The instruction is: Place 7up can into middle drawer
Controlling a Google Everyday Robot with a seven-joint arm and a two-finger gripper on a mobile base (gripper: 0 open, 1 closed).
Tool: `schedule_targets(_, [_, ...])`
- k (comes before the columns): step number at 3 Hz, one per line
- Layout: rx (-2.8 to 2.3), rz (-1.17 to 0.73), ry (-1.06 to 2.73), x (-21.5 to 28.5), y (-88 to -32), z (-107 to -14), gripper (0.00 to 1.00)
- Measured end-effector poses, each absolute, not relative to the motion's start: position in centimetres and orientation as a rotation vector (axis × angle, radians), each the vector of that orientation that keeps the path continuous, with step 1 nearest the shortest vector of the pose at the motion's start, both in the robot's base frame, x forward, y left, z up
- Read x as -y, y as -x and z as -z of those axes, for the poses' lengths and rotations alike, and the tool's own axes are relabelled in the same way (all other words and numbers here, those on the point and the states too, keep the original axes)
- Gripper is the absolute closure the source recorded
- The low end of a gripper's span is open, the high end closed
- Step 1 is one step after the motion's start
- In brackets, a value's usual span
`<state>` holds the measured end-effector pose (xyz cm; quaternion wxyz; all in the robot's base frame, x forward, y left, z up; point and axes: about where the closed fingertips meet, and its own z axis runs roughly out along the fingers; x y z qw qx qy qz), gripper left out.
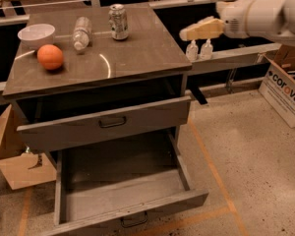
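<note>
The 7up can stands upright at the back of the cabinet top, silver-white with green markings. The middle drawer is pulled far out at the bottom, a long flat tray with a low front panel and a small dark loop handle; nothing shows in it. My gripper hangs in the air to the right of the cabinet, about level with the can and well apart from it, pointing left. It holds nothing that I can see.
A clear plastic bottle lies left of the can, with a white bowl and an orange further left. The taller-fronted drawer above is partly open. Two small bottles stand on a ledge under the gripper. Cardboard boxes sit right and left.
</note>
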<state>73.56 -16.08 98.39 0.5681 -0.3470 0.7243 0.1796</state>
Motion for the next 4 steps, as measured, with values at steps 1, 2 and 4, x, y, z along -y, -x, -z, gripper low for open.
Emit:
schedule_targets(1, [-1.69,-0.452,0.864,11.1,-79.1,-98.1,0.0])
schedule_targets(2, [-1.675,-0.523,0.973,3.6,-83.1,-98.1,0.0])
schedule_targets(4, [-1.682,-0.518,0.936,3.2,-83.8,-97.3,0.0])
